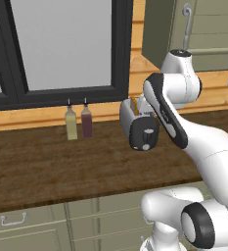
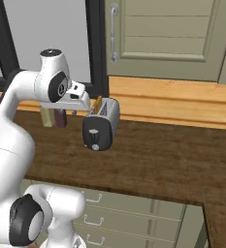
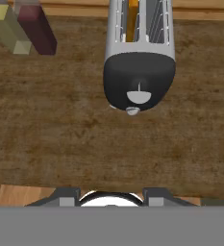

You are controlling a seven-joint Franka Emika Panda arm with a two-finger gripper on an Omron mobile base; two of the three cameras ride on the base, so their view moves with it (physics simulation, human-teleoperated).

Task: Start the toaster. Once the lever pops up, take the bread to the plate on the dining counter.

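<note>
Toaster (image 3: 139, 57) is my landmark: it sits upright on the dark wood table (image 3: 60, 139), near the table's back edge, black end panel facing out toward me, round grey knob (image 3: 138, 96) on that panel. Bread (image 3: 132, 19) stands on edge in one of the toaster's top slots, orange-tan edge just showing above the slot; in the left base view it pokes up at the toaster's near-window side (image 1: 134, 105). My hand hangs above and in front of the toaster's black end, looking down on it. My fingers (image 3: 111, 198) barely enter the hand view, two dark tips set apart with a gap between them, nothing in that gap, so they read as open and not touching the toaster. In the right base view my wrist is just left of the toaster (image 2: 101, 123), near its top. Two slim bottles, one yellowish (image 1: 71, 123) and one dark red (image 1: 86, 122), stand together on the table well left of the toaster, under the window (image 1: 61, 44).
</note>
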